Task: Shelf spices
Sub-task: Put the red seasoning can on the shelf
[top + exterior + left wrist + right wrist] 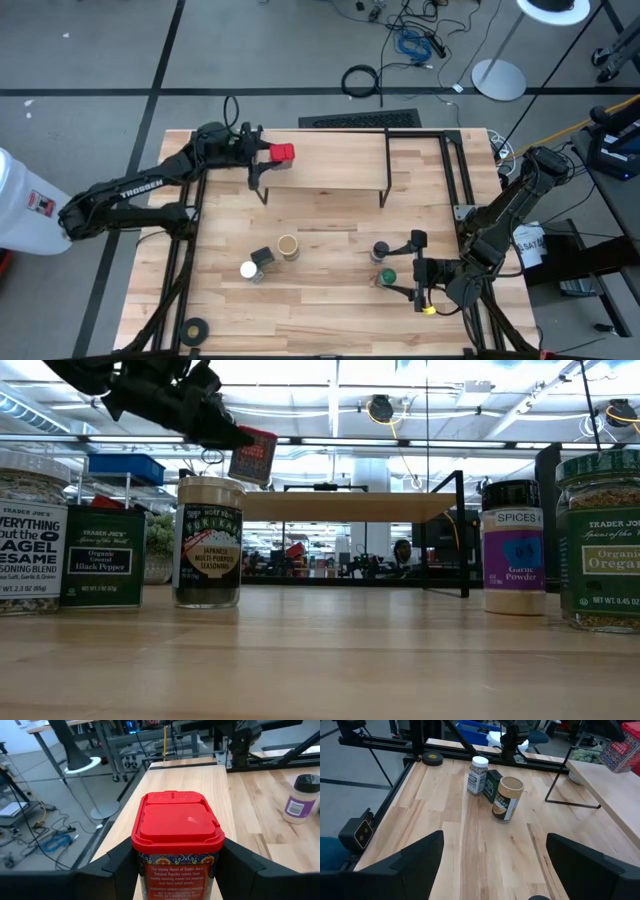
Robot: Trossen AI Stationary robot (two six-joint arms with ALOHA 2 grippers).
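Observation:
A red tin (284, 153) with a red lid sits between the fingers of my left gripper (268, 153), over the left end of the shelf (330, 170). The shelf is a light board on thin black legs at the table's far side. On the table stand a white-lidded jar (249, 270), a dark square tin (262, 258), a tan cylinder (289, 246), a dark-lidded jar (381, 250) and a green-lidded jar (386, 277). My right gripper (415, 268) is open, just right of those last two jars and holding nothing. My left gripper pinches the red tin's two opposite side walls (139, 865), just below the lid, between its two fingers (112, 867). The fingers come from the table's left, nearly level. The tin is held slightly tilted, lid up, its bottom (250, 478) a little above the shelf's top board (345, 506).
A black tape roll (196, 328) lies near the table's front left corner. A black frame (455, 170) runs along the table's right side and far edge. Bare tabletop (330, 310) lies between the jar groups and along the near edge.

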